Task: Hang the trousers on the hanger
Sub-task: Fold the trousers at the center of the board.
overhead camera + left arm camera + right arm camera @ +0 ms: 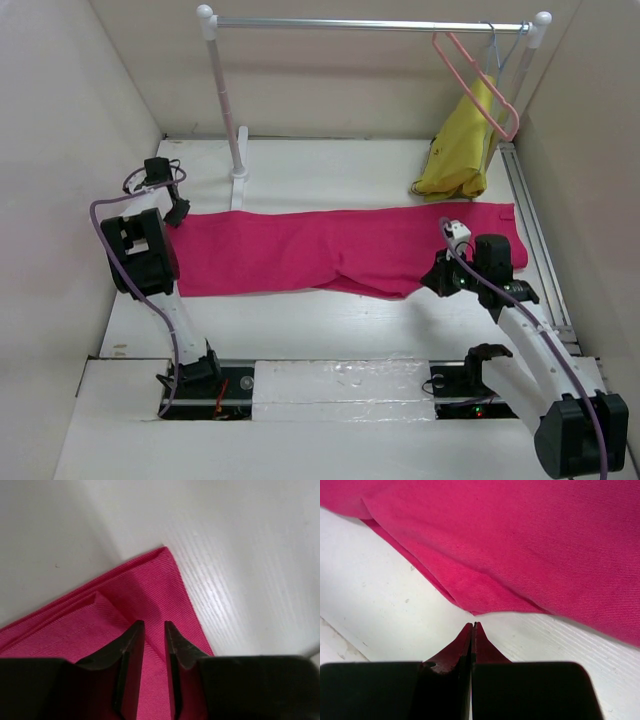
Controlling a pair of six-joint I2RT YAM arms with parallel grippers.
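Observation:
The magenta-pink trousers [340, 250] lie flat across the table from left to right. The salmon-pink hanger [480, 80] hangs tilted on the rail at the back right. My left gripper [178, 212] is down on the trousers' left end. In the left wrist view its fingers [154, 624] stand a narrow gap apart over a folded corner of the trousers [150, 590], with cloth showing between them. My right gripper [432, 280] sits at the trousers' near edge. In the right wrist view it [473, 624] is shut, its tips just short of the hem [520, 540], nothing between them.
A metal rail [370, 24] on white posts [228, 110] spans the back. A mustard-yellow garment [462, 150] hangs at its right end on a pale blue-grey hanger [495, 50]. A slotted track [535, 230] runs along the right wall. Walls close in on both sides.

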